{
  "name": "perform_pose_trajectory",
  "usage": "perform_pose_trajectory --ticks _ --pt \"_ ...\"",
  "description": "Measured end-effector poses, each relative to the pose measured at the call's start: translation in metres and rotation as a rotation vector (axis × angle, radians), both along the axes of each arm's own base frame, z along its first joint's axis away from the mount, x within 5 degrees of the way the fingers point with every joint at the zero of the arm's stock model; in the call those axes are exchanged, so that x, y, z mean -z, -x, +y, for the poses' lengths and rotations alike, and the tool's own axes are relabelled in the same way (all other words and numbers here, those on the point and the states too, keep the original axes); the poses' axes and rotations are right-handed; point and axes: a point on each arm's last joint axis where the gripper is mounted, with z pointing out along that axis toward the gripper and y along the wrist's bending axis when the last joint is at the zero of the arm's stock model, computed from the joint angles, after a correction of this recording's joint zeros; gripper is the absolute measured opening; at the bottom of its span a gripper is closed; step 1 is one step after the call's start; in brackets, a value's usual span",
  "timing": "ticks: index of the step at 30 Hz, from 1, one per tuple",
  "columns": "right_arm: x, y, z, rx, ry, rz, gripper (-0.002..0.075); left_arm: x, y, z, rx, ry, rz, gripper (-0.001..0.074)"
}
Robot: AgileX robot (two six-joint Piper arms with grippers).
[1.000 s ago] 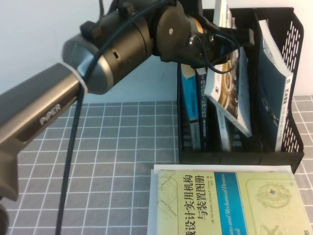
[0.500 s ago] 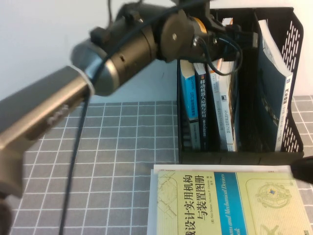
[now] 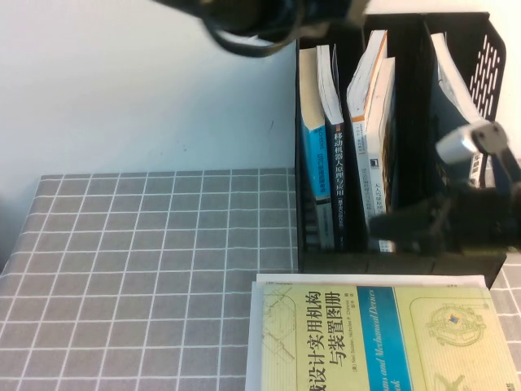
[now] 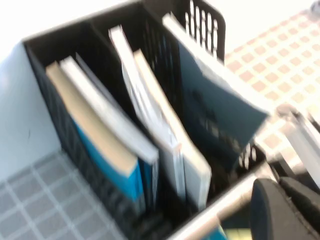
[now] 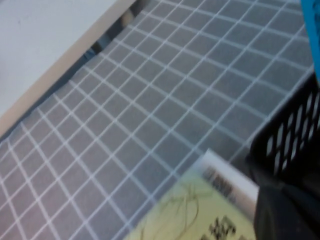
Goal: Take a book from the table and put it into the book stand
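The black book stand (image 3: 399, 257) stands at the back right of the grey grid table (image 3: 146, 269). The white book (image 3: 370, 106) stands upright in its middle compartment, free of both grippers; it also shows in the left wrist view (image 4: 165, 130). Other books fill the left and right compartments. My left gripper (image 4: 286, 207) is high above the stand, its pads together and empty; only part of that arm (image 3: 244, 16) shows at the top edge. My right gripper (image 3: 384, 222) hangs low in front of the stand, near its base, and also shows in the right wrist view (image 5: 287, 210).
A pale yellow-green book with a blue band (image 3: 374, 342) lies flat on the table just in front of the stand, under my right arm (image 3: 480, 212). A white wall runs behind the table. Bare grid cloth lies to the left.
My left arm has lifted up and away from the stand, almost out of the high view. The white book went from leaning to upright. My right arm has come in from the right.
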Motion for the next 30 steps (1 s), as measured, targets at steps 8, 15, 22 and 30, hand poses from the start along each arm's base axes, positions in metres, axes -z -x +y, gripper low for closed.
perform_pose_trajectory --ticks 8,15,22,30 --pt "-0.030 -0.031 0.008 0.042 -0.073 -0.140 -0.0003 0.000 0.036 0.025 0.066 -0.150 0.136 0.0001" --pt "-0.091 0.007 0.006 -0.122 -0.012 -0.221 -0.0003 0.022 0.070 0.048 0.110 -0.177 0.192 0.0001" --pt "-0.088 0.074 -0.025 -0.279 0.416 0.089 -0.0003 0.071 0.106 0.087 0.082 -0.212 0.074 0.0001" --pt "-0.071 0.128 -0.079 0.082 0.807 0.104 -0.0003 0.133 0.126 0.123 -0.141 -0.222 0.115 0.0001"
